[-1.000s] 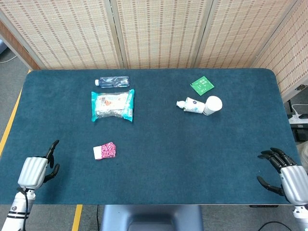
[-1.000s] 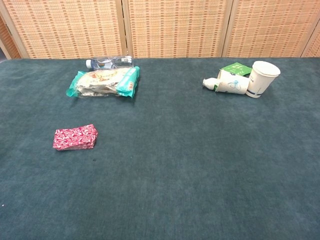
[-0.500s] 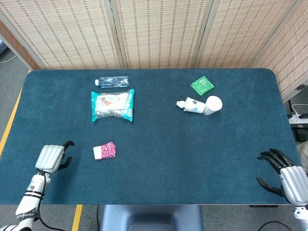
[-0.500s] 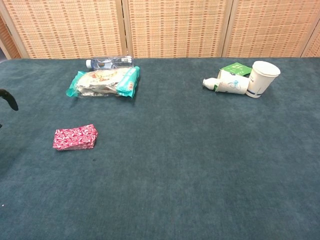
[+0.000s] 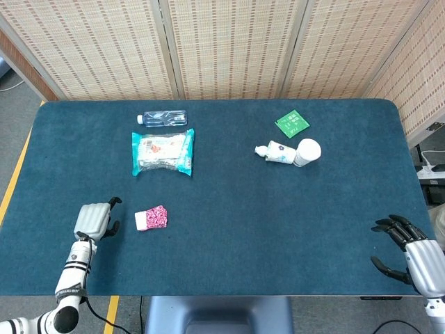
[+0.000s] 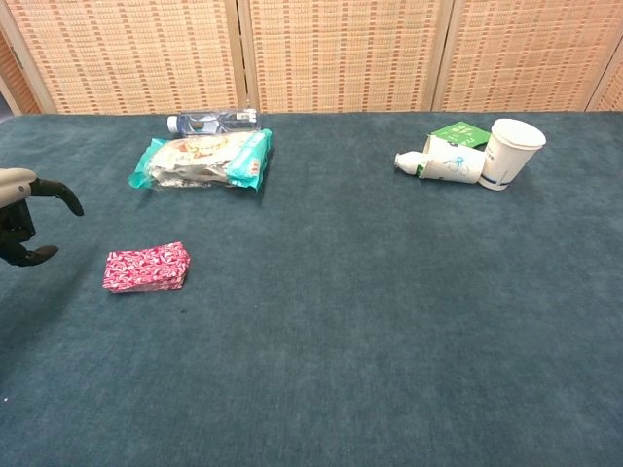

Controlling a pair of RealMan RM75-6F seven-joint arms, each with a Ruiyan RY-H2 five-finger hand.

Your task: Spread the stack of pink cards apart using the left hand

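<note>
We hold our left hand (image 5: 94, 220) with fingers apart and empty; the stack of pink patterned cards (image 5: 151, 218) lies flat on the blue felt table (image 5: 278, 223) just beyond the fingertips (image 6: 70, 202), not touching. Our right hand (image 5: 410, 250) rests with fingers spread, empty.

Head view looks steeply down over the whole worktop (image 5: 278, 229); chest view looks low across the same worktop toward the screen (image 6: 341, 53).

Stack of cards (image 5: 151, 218) lies just at 3 o'clock of left hand (image 5: 93, 220), snack packet (image 5: 163, 152) at its 1, bottle (image 5: 163, 117) behind that, cups (image 5: 290, 152) toward 2 o'clock, right hand (image 5: 410, 252) at table (image 5: 278, 229) edge.
</note>
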